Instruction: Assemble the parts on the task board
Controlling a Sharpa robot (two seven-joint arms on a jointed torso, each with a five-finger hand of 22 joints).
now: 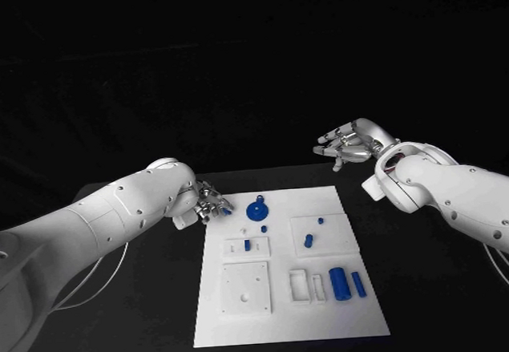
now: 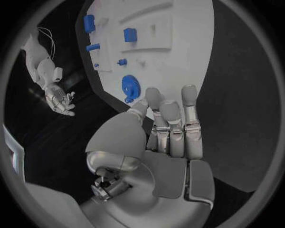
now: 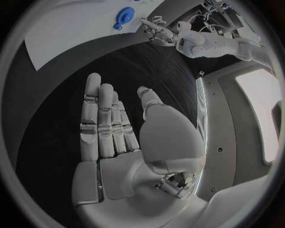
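The left hand [image 1: 208,204] hangs at the far left corner of the task board [image 1: 289,318], thumb and fingers closed on a small blue part; in its wrist view the fingertips [image 2: 154,94] reach toward the blue gear [image 2: 131,87] and stop just short of it or barely at its edge, which of the two cannot be told. The right hand [image 1: 346,145] is raised off the table beyond the board's far right corner, well apart from every part, its fingers close together and slightly curled with nothing in them. The blue gear [image 1: 258,210] lies near the board's far edge, just beside the left hand. Closer to the robot, small blue pegs [image 1: 310,240] sit on the raised white blocks, and two larger blue cylinders [image 1: 340,284] lie side by side near the board's right edge. The parts look like small, hard plastic pieces: probably light, stiff and smooth enough to slip or roll under a loose touch. The gear would best be pinched across its toothed rim, thumb against a finger, and the cylinders taken across their round sides near the middle so they do not tip.
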